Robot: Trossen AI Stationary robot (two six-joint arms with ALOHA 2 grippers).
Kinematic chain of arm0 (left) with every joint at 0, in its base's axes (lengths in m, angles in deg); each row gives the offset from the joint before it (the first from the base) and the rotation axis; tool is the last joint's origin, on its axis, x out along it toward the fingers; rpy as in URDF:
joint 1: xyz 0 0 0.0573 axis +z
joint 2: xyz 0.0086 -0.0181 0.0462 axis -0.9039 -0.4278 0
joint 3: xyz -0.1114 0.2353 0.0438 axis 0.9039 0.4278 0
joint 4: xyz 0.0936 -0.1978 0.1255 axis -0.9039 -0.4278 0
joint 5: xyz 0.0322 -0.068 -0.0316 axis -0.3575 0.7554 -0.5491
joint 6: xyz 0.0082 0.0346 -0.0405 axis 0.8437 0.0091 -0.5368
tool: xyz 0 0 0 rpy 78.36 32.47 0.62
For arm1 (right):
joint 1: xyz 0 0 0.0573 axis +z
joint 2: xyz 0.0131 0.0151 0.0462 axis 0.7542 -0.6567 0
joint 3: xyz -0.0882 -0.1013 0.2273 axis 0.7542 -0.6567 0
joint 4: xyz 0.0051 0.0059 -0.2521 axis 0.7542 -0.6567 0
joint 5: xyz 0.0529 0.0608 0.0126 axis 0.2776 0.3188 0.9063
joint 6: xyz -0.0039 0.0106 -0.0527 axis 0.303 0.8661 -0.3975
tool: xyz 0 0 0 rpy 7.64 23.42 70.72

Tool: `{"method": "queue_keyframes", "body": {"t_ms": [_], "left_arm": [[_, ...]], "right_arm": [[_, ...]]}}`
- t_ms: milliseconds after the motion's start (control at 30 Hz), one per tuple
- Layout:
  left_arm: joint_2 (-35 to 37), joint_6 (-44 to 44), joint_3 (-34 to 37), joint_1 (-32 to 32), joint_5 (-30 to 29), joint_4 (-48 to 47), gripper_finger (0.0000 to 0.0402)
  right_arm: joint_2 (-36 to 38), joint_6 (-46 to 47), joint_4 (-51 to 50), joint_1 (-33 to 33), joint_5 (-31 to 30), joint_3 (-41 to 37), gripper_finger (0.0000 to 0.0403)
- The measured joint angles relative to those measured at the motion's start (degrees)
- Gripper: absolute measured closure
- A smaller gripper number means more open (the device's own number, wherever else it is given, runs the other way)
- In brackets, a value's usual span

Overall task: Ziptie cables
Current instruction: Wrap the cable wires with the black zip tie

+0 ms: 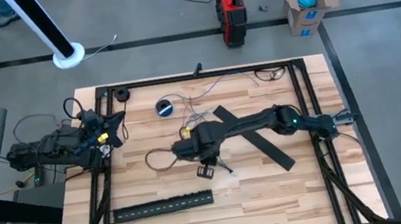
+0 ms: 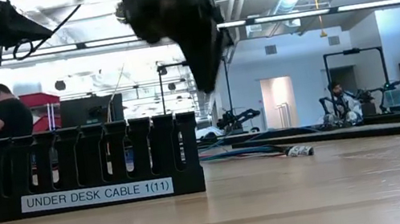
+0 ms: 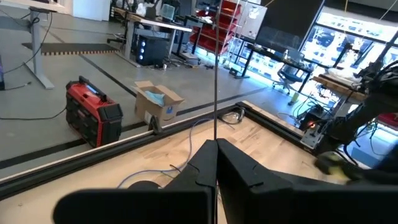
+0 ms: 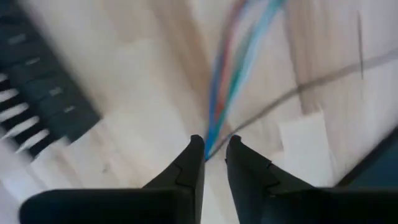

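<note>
Since the cables lie on the tabletop below its nearly clenched jaws, the right gripper isn't pinching them; the left gripper waits clenched, well apart.

Right tool sits over mid-tabletop, fingers nearly together, above the thin multicoloured cables on the tabletop. Cables run from below the tool toward the far edge of the light wooden tabletop. Small round blue-and-black tape roll lies beyond the tool, to its left. Long black slotted plastic strip lies nearer than the tool, to its left. One flat black strip lies to the right of the tool, under the right arm. Left tool hangs at the tabletop's left edge, well apart from the right tool.
</note>
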Motion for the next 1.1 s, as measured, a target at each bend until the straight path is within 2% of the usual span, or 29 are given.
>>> {"method": "queue_keyframes", "body": {"t_ms": [133, 267, 433, 533, 733, 1000, 1100], "left_arm": [[0.0, -1.1, 0.0, 0.0, 1.3, 0.0, 0.0402], [0.0, -1.2, 0.0, 0.0, 2.9, 0.0, 0.0402], [0.0, -1.2, 0.0, 0.0, 3.6, 0.1, 0.0402], [0.0, -1.1, 0.0, 0.0, 3.6, 0.1, 0.0402], [0.0, -1.2, 0.0, 0.0, 3.8, 0.0, 0.0402], [0.0, -1.9, 0.0, 0.0, 3.8, 0.0, 0.0402], [0.0, -2.9, 0.0, 0.0, 3.8, 0.0, 0.0402]], "right_arm": [[-2.0, 5.5, -1.4, -1.1, 4.7, -0.1, 0.0289], [-1.9, 9.2, -1.3, 1.1, 3.0, -0.3, 0.0219], [-1.8, 15.2, -2.6, 2.6, 0.8, -6.0, 0.0151], [-1.8, 15.7, 1.6, 3.7, 0.5, -8.4, 0.0144], [-1.7, 15.2, 2.3, 5.6, 0.9, -10.9, 0.0147], [-1.0, 11.7, 1.7, 3.7, 0.5, -14.3, 0.0148], [2.3, 12.7, 3.1, 3.2, -3.5, -14.2, 0.0148]]}}
